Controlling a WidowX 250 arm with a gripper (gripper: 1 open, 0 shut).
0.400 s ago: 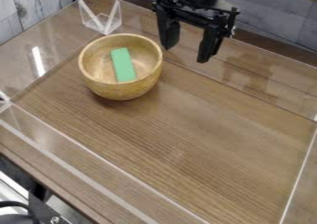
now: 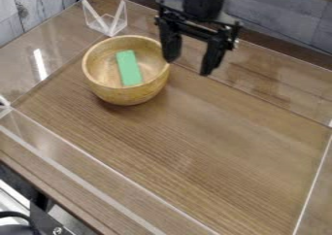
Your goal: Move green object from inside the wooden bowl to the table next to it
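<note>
The green object (image 2: 128, 68), a flat bright green block, lies inside the wooden bowl (image 2: 126, 89), which stands on the table (image 2: 195, 142) at the upper left. My black gripper (image 2: 189, 60) hangs pointing down just to the right of the bowl, above its right rim and the tabletop beside it. Its two fingers stand wide apart with nothing between them. One finger (image 2: 169, 50) is near the bowl's rim, the other (image 2: 212, 64) over bare table.
Clear plastic walls (image 2: 78, 171) run along the table's edges. A clear folded plastic piece (image 2: 104, 18) stands behind the bowl. Brown wood-grain surface stretches in front of and right of the bowl.
The gripper has shifted slightly left and down toward the bowl, still open. The bowl and green block have not moved.
</note>
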